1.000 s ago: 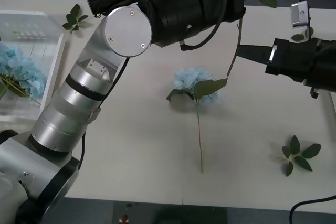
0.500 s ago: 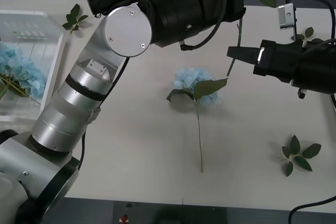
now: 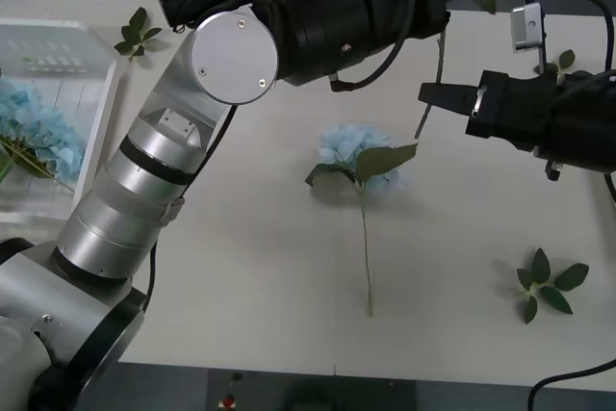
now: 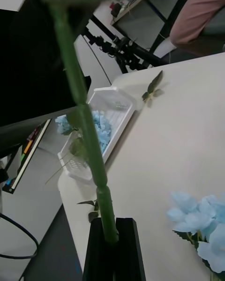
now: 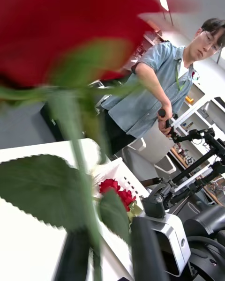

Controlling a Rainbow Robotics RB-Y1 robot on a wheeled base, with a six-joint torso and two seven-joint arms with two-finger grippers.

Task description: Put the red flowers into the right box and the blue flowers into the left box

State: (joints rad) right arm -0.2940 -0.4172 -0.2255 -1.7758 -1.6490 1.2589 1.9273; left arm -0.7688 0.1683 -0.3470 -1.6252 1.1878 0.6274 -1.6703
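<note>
Our right gripper [image 4: 111, 243] pinches the green stem [image 4: 84, 131] of a red rose [image 5: 56, 33], fingers closed tight on it above the table [image 3: 250, 276]. Our left gripper [image 5: 101, 248] has its black fingers [image 5: 145, 250] partly apart around the same stem, near the bloom. One blue hydrangea [image 3: 358, 155] lies on the table between the arms; another [image 3: 34, 127] lies in the translucent bin [image 3: 91, 141]. More red roses [image 5: 117, 194] fill the white box [image 5: 124, 178].

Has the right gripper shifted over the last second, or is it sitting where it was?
Yes. The right gripper, shut on a thin green rose stem, has moved leftward and slightly up, judged against the pale blue hydrangea-like flower lying unmoved on the table.
</note>
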